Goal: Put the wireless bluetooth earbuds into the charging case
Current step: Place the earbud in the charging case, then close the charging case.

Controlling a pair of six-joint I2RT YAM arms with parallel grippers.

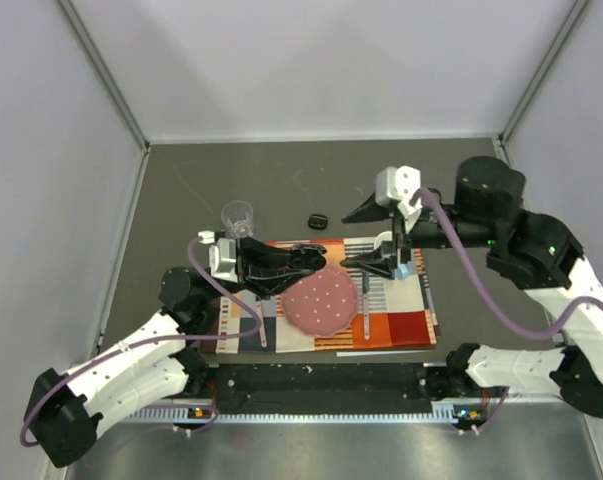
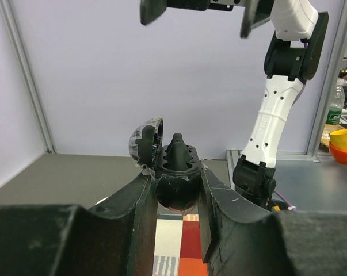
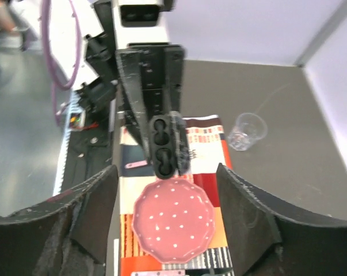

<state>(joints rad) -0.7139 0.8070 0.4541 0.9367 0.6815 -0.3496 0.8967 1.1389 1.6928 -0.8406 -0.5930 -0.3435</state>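
My left gripper is shut on the charging case, holding it above the far edge of the pink plate. In the left wrist view the black case sits clamped between the fingers, its lid swung open to the left. A pointed black earbud stands up out of it. Seen from the right wrist, the case shows two dark cavities; whether they are filled I cannot tell. My right gripper is open just right of the case, nothing between its fingers. Another small black earbud lies on the table behind the mat.
A pink dotted plate rests on a colourful striped placemat. A clear plastic cup stands at the mat's far left corner. Thin pale utensils lie on the mat beside the plate. Grey walls enclose the table.
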